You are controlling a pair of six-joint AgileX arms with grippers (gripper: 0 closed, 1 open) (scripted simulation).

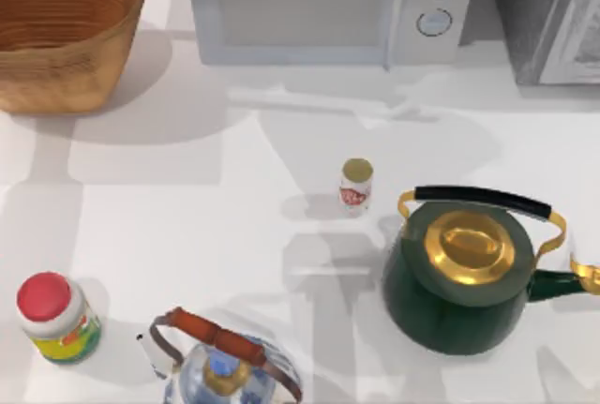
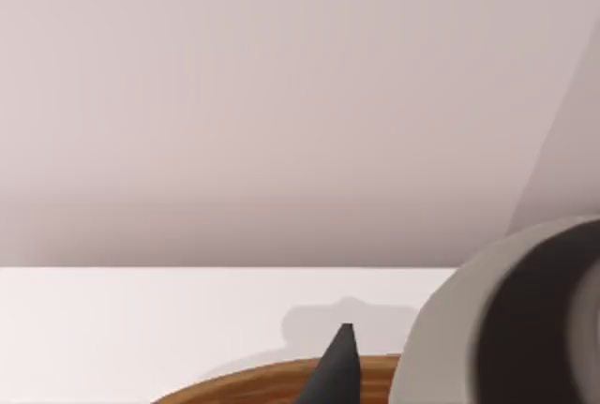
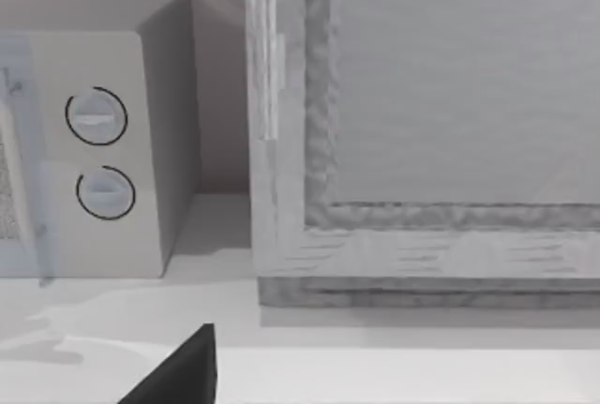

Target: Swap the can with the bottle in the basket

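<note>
Orange-brown woven wicker basket [image 1: 56, 34] sits far from the tiny red-labelled white can [image 1: 355, 185], which stands centre-table; the stout red-capped white bottle [image 1: 56, 318] stands well apart from the basket. Jaw state of both grippers: cannot tell.

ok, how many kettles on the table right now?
2. The green kettle with a gold lid stands at the table's right; the glass kettle with an orange handle is at the front edge, partly cut off.

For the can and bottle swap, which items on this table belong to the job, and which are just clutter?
Job items:
- tiny white can with red label and gold top, mid-table
- stout white bottle with red cap, front left
- round woven wicker basket, back left

Lying about:
- dark green kettle with gold lid
- clear glass kettle with orange handle
- white microwave
</note>
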